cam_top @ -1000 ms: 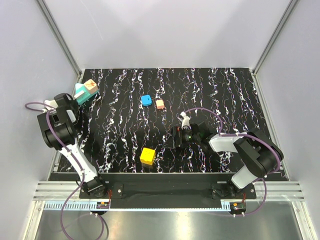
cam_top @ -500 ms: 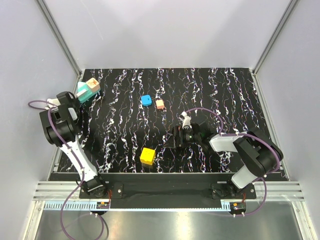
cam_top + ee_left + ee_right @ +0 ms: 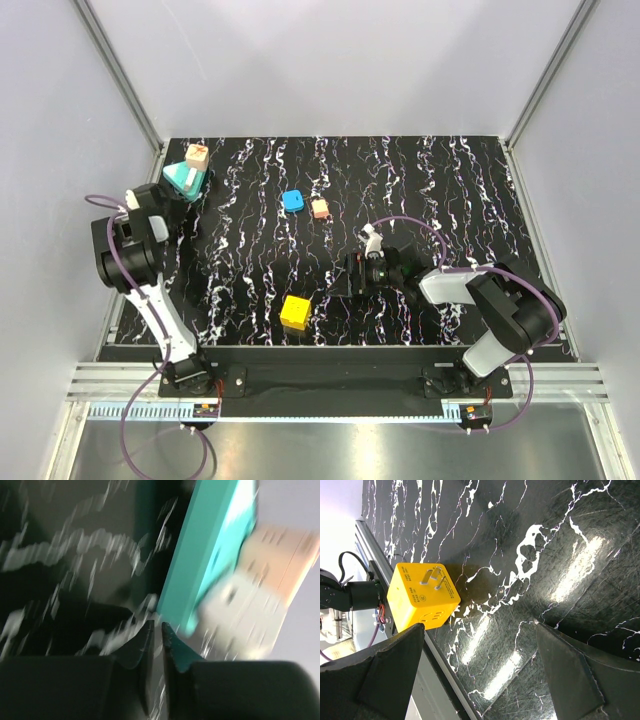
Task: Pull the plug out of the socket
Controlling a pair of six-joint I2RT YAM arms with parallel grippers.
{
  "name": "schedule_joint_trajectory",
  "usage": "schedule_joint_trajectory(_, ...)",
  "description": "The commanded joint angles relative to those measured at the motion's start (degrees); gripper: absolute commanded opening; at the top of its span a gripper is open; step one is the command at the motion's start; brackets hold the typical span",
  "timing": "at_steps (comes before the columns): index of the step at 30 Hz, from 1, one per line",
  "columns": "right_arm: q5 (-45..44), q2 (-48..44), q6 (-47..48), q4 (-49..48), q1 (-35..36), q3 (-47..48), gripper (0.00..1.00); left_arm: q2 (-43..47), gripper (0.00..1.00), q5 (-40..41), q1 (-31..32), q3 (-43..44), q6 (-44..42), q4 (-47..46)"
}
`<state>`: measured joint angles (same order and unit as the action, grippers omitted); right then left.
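1. The socket [image 3: 184, 180] sits at the table's [image 3: 450, 180] far left corner, near the left wall.
2. The plug [image 3: 197, 155] is on the socket's far side, touching it and not pulled off.
3. In the blurred left wrist view the socket [image 3: 210, 555] stands on edge as a teal slab. The plug [image 3: 295, 565] lies against its right face.
4. The left gripper [image 3: 171, 199] is just near of the socket. Its tips [image 3: 157, 630] are almost together, with a thin slit between them and nothing seen in it. The socket's lower edge is right beside the right fingertip. The blur hides whether they touch, but the fingers are not quite closed.
5. The right gripper [image 3: 355, 275] is low over the table right of centre, pointing left. Its fingers [image 3: 385, 680] are spread wide and hold nothing.
6. The yellow cube [image 3: 295, 312] lies near centre. In the right wrist view it [image 3: 422, 597] is well beyond the fingers, prongs up.
7. A blue block [image 3: 293, 201] and an orange block [image 3: 320, 209] lie side by side at far centre.
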<state>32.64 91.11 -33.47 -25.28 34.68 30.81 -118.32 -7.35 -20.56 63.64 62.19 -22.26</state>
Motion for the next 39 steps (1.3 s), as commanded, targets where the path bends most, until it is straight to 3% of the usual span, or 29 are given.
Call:
schedule_joint_trajectory(1,0.7,0.2,0.1,-0.3,-0.6,-0.7,1.00,10.1,0.22,-2.2,-0.5,-6.6,-2.7,-0.3)
schedule_joint_trajectory(5,0.9,0.1,-0.1,-0.6,-0.6,-0.8,1.00,16.4,0.46,-1.0,-2.2,-12.6,-5.3,-0.5)
schedule_joint_trajectory(13,1.3,0.3,-0.2,-1.0,-0.7,-0.9,1.00,13.0,0.62,-3.0,-4.7,-10.5,-0.1,-10.6)
schedule_joint_trajectory(18,1.4,0.8,-0.3,-1.2,-0.8,-0.8,1.00,5.1,0.63,-1.4,-4.7,-4.0,4.1,-12.6)
schedule_joint_trajectory(26,1.5,1.5,-0.4,-1.4,-0.8,-0.7,1.00,-5.6,0.62,1.9,-3.8,7.2,2.4,-13.5)
schedule_joint_trajectory(29,1.5,1.5,-0.4,-1.4,-0.8,-0.6,1.00,-9.0,0.63,0.7,-3.5,9.5,3.1,-18.0)
schedule_joint_trajectory(31,1.5,1.5,-0.4,-1.4,-0.8,-0.7,1.00,-11.3,0.63,-0.6,-3.4,13.3,3.0,-14.1)
schedule_joint_trajectory(39,1.7,1.8,-0.5,-1.6,-1.1,-0.7,1.00,-12.7,0.57,0.6,-2.4,14.8,2.5,-12.5)
